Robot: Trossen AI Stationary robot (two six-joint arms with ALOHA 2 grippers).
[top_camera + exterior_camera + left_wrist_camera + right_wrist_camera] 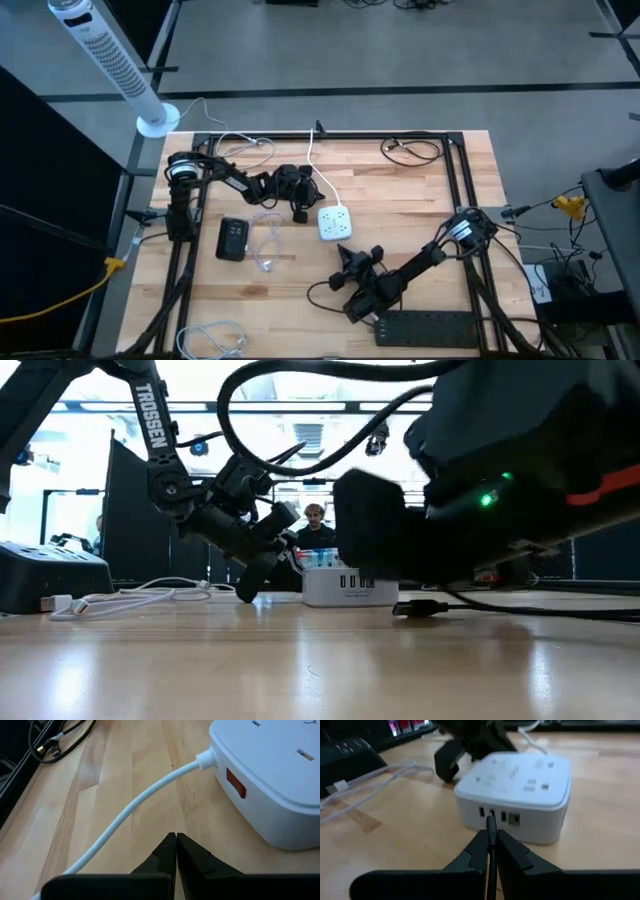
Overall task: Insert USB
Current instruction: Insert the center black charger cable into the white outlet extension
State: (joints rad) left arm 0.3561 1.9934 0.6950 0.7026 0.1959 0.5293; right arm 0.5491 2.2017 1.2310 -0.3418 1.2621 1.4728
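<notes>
centrally on the wooden worktop (420,200) sits the white power hub (335,222), its row of usb ports (499,816) facing the near side and its white cord (312,165) running off toward the far edge. right in front of those ports, on the near side, the right claw (491,831) has its fingers pressed together on a thin dark usb plug (491,825), whose tip points at the port row and stands just short of it or touching it; which one cannot be told. a black cable (520,610) trails along the worktop from the right arm's side. the left claw (176,842) is at the hub's far left side, just beside the white cord, with its fingers fully together and holding nothing. further left lie a black box (233,240) and a loose coil of white cable (266,238). a black power strip (435,328) lies at the near right edge. beyond the worktop's far left corner stands a white tower fan (105,60), and a person (316,530) shows in the room behind.
</notes>
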